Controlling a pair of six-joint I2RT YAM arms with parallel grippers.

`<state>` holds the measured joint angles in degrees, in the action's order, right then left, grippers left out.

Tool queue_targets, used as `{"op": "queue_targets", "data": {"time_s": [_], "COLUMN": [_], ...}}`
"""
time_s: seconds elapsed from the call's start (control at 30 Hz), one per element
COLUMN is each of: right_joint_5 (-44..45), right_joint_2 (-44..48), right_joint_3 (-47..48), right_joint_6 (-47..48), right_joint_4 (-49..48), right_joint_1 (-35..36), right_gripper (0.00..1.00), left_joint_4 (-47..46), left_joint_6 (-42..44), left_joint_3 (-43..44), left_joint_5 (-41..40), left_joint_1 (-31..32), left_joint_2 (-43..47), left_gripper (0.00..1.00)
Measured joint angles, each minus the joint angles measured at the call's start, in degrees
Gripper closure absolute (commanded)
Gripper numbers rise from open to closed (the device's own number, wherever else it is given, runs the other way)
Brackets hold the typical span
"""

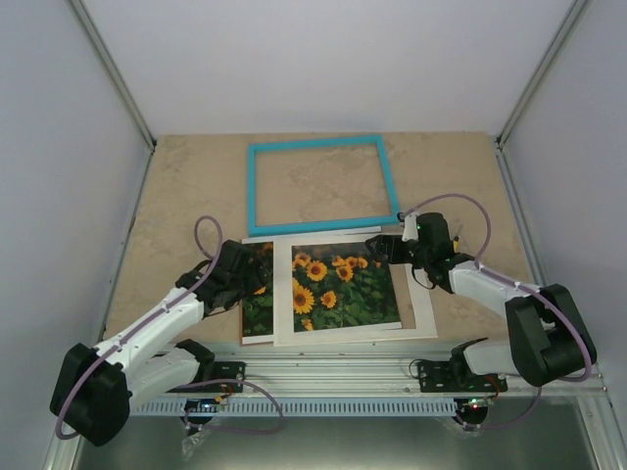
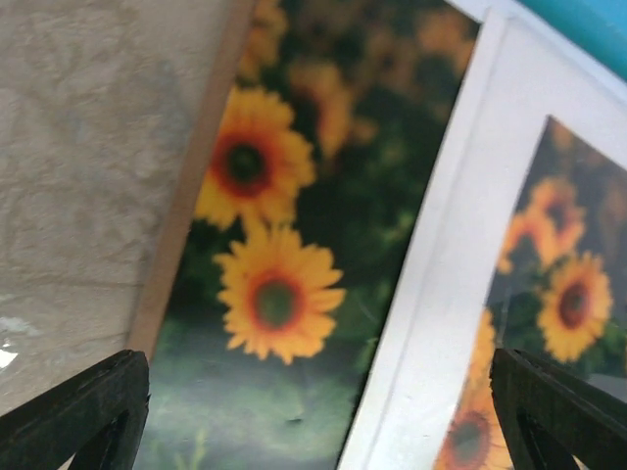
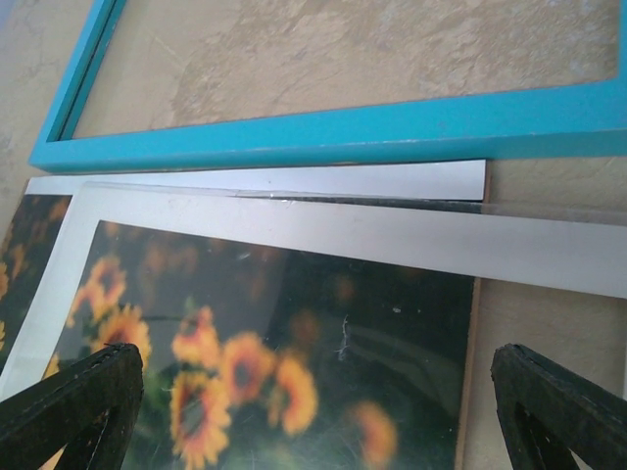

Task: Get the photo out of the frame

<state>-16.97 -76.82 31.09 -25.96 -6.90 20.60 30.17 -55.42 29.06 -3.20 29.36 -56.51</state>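
The turquoise frame [image 1: 321, 186] lies empty and flat at the back of the table. In front of it the sunflower photo [image 1: 257, 305] sticks out to the left from under a white mat [image 1: 284, 294]. More of the photo [image 1: 341, 289] shows through the mat's window. My left gripper [image 1: 245, 277] hovers open over the photo's exposed left strip [image 2: 279, 255], with nothing between its fingers. My right gripper [image 1: 377, 245] stands open above the stack's far right corner, where the photo [image 3: 294, 352] shows in the mat's window [image 3: 323, 227] and the frame [image 3: 343, 127] lies just beyond it.
A brown backing board [image 2: 186, 196] edges the photo on the left and shows again at the right [image 3: 468, 372]. The photo's white top border pokes out behind the mat. The enclosure walls stand close on both sides.
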Motion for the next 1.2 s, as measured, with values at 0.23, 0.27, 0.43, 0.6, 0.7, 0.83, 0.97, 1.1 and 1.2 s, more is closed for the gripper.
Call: {"op": "queue_targets", "data": {"time_s": [0.23,0.27,0.43,0.6,0.7,0.83,0.97,1.1,1.2], "right_joint_5": [-0.4,-0.4,-0.4,-0.4,-0.4,-0.4,-0.4,-0.4,-0.4], "right_joint_2": [-0.6,-0.6,-0.6,-0.6,-0.6,-0.6,-0.6,-0.6,-0.6], "right_joint_3": [0.0,0.0,0.0,0.0,0.0,0.0,0.0,0.0,0.0], "right_joint_6": [0.2,0.2,0.3,0.3,0.3,0.4,0.5,0.5,0.5], "right_joint_4": [0.0,0.0,0.0,0.0,0.0,0.0,0.0,0.0,0.0], "right_joint_1": [0.3,0.3,0.5,0.5,0.5,0.5,0.5,0.6,0.6], "right_gripper": [0.02,0.02,0.02,0.02,0.02,0.02,0.02,0.02,0.02], "left_joint_4": [0.7,0.7,-0.1,-0.9,-1.4,-2.8,-4.3,-6.0,-6.9], "left_joint_6": [-0.1,-0.1,0.2,0.7,1.2,1.8,2.3,3.1,3.4], "left_joint_3": [-1.3,-1.5,-2.5,-2.6,-2.6,-2.5,-1.8,-0.9,0.1], "left_joint_5": [-0.8,-0.8,0.1,1.0,1.6,2.1,2.8,3.4,3.6], "left_joint_1": [0.0,0.0,0.0,0.0,0.0,0.0,0.0,0.0,0.0], "left_joint_2": [-3.5,-4.1,-5.6,-5.8,-5.9,-6.8,-8.4,-10.3,-11.8], "left_gripper": [0.03,0.03,0.04,0.05,0.05,0.06,0.06,0.06,0.05]}}
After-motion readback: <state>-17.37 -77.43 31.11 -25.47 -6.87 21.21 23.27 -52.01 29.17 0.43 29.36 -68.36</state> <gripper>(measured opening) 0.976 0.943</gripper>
